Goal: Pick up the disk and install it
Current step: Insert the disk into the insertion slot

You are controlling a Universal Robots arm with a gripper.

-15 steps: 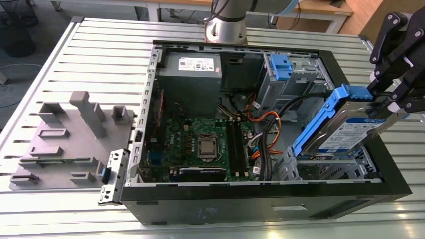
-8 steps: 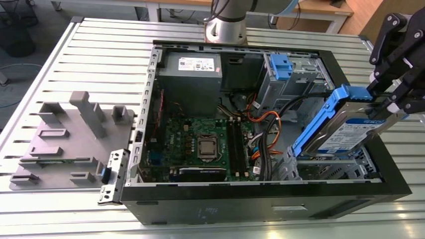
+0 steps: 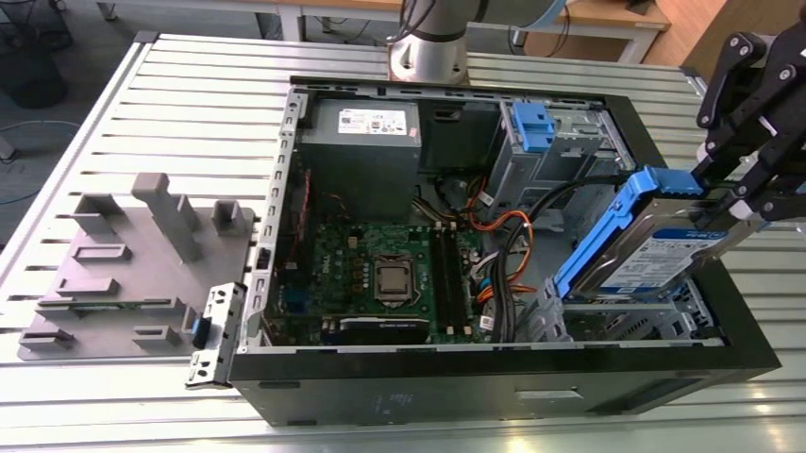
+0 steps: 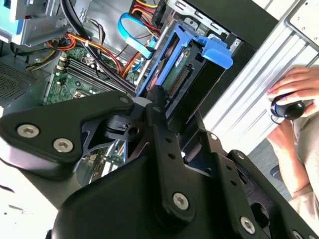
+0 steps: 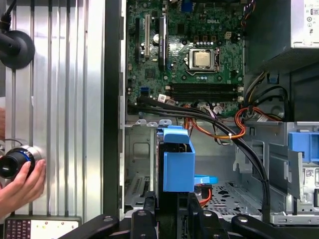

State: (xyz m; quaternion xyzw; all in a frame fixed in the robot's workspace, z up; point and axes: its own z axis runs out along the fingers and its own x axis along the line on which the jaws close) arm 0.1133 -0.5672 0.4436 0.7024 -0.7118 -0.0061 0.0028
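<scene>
I hold the disk [image 3: 655,253] tilted over the drive bay [image 3: 629,319] of the open case [image 3: 478,351]. The gripper [image 3: 741,200] appears pinched on its upper end. I judge it rigid, dense and shock-sensitive: grip the metal sides, not the flexible blue carrier [image 3: 602,241].

Between the jaws, the flat silver metal disk [image 3: 662,257] has a dull grey sheen, a smooth blue-and-white label and a smooth, slightly shiny blue plastic carrier frame [image 3: 602,236]. The jaws themselves are matt black with bright metal screw heads [image 4: 179,200]. Below them, the black computer case [image 3: 504,387] looks satin-painted outside, bare grey sheet metal inside, on a ribbed, brushed aluminium worktop [image 3: 189,104].
</scene>
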